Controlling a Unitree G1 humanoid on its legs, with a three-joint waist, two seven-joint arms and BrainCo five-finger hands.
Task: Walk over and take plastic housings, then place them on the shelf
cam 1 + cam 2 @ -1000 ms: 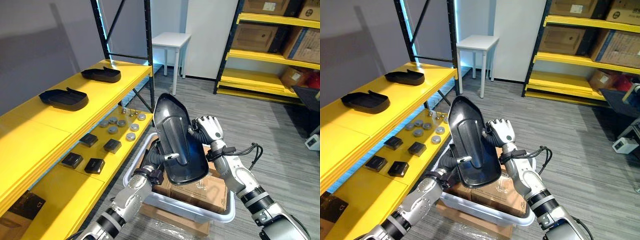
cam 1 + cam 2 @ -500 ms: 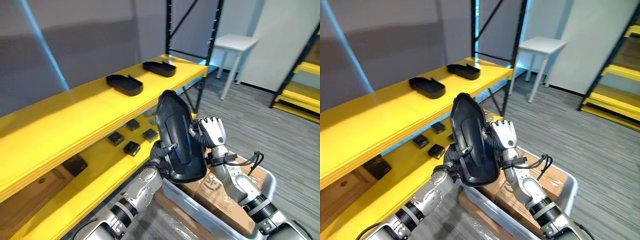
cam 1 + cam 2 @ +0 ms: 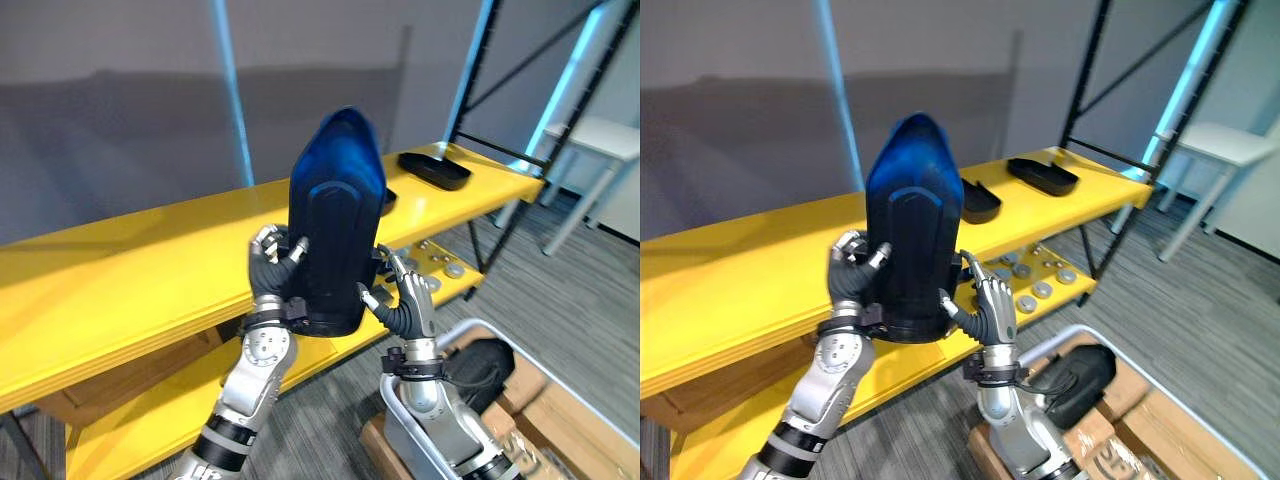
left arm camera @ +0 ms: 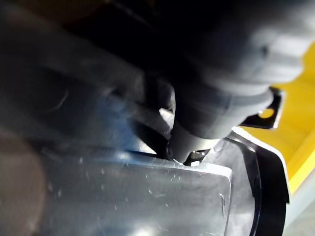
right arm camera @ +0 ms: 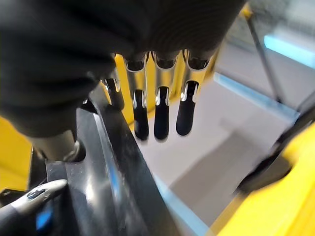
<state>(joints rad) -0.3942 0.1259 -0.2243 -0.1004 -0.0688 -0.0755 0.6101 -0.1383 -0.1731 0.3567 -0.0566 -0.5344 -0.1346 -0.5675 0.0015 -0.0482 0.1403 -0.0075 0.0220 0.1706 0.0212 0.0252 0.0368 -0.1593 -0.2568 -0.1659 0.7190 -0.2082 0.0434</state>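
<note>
While you look down from the head camera, you can see the big black plastic housing (image 3: 335,235) standing upright in the air. It is held between both hands in front of the yellow shelf (image 3: 130,265).

The left hand (image 3: 270,272) is on the housing's left edge. Its fingers are curled round that edge, so it grips the housing. The right hand (image 3: 408,300) is low down on the right edge. Its fingers (image 5: 158,105) are straight and point up past the edge. This hand is open and only presses on the side.

The housing's bottom end is lower than the front edge of the top board, and its round top end stands higher than the board. It is not on the shelf yet.

On the top board, you see another black housing (image 3: 433,170) lying flat, far along to the right. A second one (image 3: 386,200) peeks out from behind the held housing. On the lower board there are small round grey parts (image 3: 452,268).

Down by the right arm is a white bin (image 3: 478,323) with one more dark housing (image 3: 485,362) in it, next to brown cardboard boxes (image 3: 575,440). A white table (image 3: 605,140) stands farther off.
</note>
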